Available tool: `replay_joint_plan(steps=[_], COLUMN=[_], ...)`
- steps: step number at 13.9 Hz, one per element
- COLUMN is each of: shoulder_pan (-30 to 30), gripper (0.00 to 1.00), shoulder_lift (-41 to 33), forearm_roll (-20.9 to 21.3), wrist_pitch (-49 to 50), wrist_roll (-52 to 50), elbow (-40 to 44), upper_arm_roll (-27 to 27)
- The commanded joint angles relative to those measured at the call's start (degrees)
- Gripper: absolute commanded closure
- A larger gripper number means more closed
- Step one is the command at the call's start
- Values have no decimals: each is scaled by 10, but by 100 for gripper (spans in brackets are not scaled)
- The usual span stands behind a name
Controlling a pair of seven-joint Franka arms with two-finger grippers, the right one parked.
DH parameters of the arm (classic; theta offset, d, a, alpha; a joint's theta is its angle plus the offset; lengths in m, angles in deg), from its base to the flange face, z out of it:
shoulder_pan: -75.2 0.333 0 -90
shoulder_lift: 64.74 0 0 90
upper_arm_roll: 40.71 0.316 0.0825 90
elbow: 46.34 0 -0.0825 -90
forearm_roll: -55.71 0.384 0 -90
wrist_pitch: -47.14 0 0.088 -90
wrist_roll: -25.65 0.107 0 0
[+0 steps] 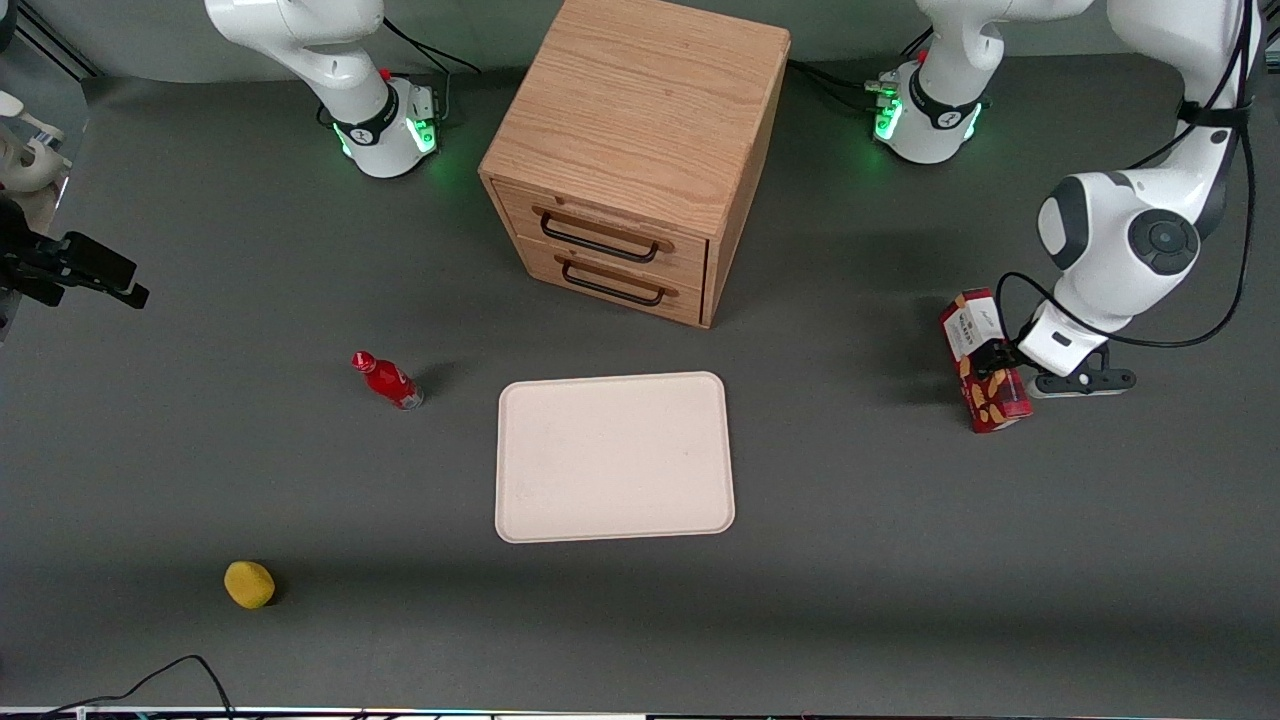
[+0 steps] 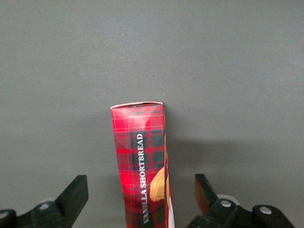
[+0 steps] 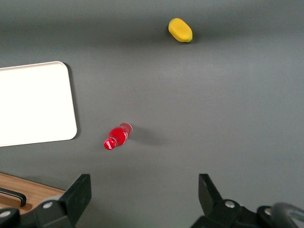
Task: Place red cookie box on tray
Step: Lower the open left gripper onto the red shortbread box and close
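The red cookie box (image 1: 993,405) lies on the grey table toward the working arm's end, its white label end pointing away from the front camera. My left gripper (image 1: 997,360) is down over its middle. In the left wrist view the tartan box (image 2: 140,161) runs between the two black fingers (image 2: 76,190), with a gap on each side, so the gripper (image 2: 141,184) is open around it and not touching. The cream-white tray (image 1: 614,457) sits flat mid-table with nothing on it, and its corner also shows in the right wrist view (image 3: 33,104).
A wooden drawer cabinet (image 1: 640,150) stands farther from the front camera than the tray. A small red bottle (image 1: 388,380) lies beside the tray toward the parked arm's end. A yellow object (image 1: 249,584) lies nearer the front edge.
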Motion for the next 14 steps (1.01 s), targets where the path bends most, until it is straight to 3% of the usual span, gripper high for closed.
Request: replay_joint_plan(steps=[1,2,4,10,14], shoulder_pan=[-3,-3,-6,-6,-15], gripper=[3,6,23,96,96], shoulder_lift=[-7,-3,1,-6,-37], forearm_roll=[-19,-23,-23,-23,-24], wrist_pitch=[-15,-38,-76,-73,-8], wrist_roll=[15,17,18,21,10], elbow=[-15,-24,-43,-50,-39], upper_arm_roll=[-1,-1,-1,-2,-4])
